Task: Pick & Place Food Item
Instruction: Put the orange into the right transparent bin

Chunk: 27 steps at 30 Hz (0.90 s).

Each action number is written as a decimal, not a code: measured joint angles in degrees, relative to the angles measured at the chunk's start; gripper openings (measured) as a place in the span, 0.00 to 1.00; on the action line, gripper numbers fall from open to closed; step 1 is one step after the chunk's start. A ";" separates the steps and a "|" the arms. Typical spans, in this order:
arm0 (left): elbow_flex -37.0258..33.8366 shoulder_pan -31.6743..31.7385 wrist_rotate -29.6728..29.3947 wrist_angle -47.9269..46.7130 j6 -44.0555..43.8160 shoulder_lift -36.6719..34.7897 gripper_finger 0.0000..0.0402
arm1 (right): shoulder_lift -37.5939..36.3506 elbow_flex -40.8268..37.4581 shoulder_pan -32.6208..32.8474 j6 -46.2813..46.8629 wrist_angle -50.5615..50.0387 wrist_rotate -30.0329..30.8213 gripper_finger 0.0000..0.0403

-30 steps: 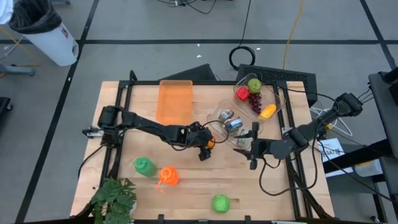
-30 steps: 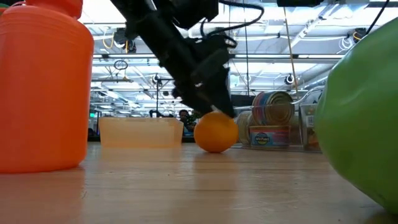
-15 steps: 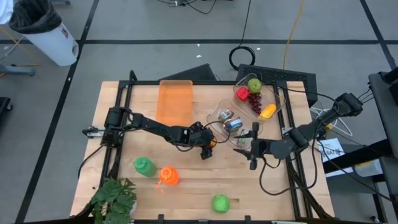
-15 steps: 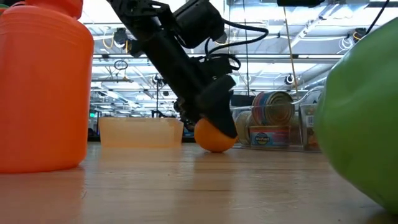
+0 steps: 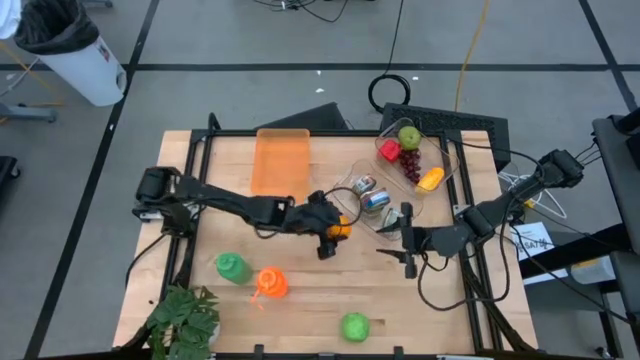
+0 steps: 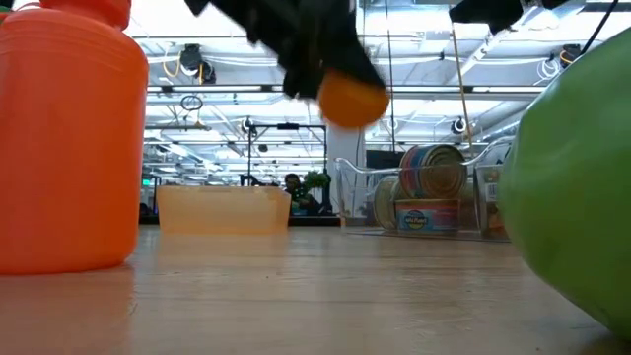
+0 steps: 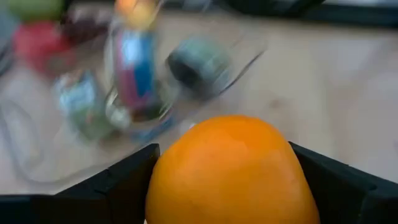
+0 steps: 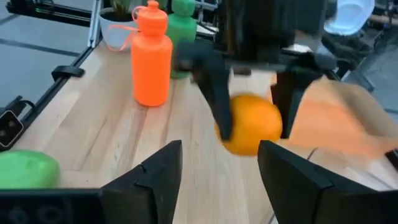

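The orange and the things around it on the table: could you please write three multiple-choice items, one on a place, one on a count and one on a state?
1. Where is the orange?
A. Lying in the orange tray
B. Held above the table by the left gripper
C. Inside the clear bin of cans

2. How many orange bottles stand on the table?
A. One
B. Three
C. Four

3. What state is the right gripper in?
A. Shut on a can
B. Shut on the orange
C. Open, holding nothing

Key: 1 B, the left gripper clamps the orange clear of the wood in the low view. 2 A, one orange bottle shows in the high view. 3 C, the right gripper stands spread and empty in its wrist view.
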 joint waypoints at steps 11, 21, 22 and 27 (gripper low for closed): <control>0.02 -3.82 10.19 11.41 3.08 -6.35 0.84 | 4.28 -6.71 0.12 -22.59 20.68 -2.93 0.36; 0.02 -4.27 10.34 12.29 -0.88 -6.35 0.78 | 12.96 -8.88 -0.62 -36.88 40.86 -0.91 0.64; 0.02 -4.27 10.30 12.37 -1.18 -6.35 0.78 | 13.40 -8.69 -0.36 -38.72 42.00 1.13 0.68; 0.02 -4.62 10.15 13.03 -2.04 -6.35 0.83 | 17.24 -7.56 -0.01 -46.43 47.34 8.70 0.86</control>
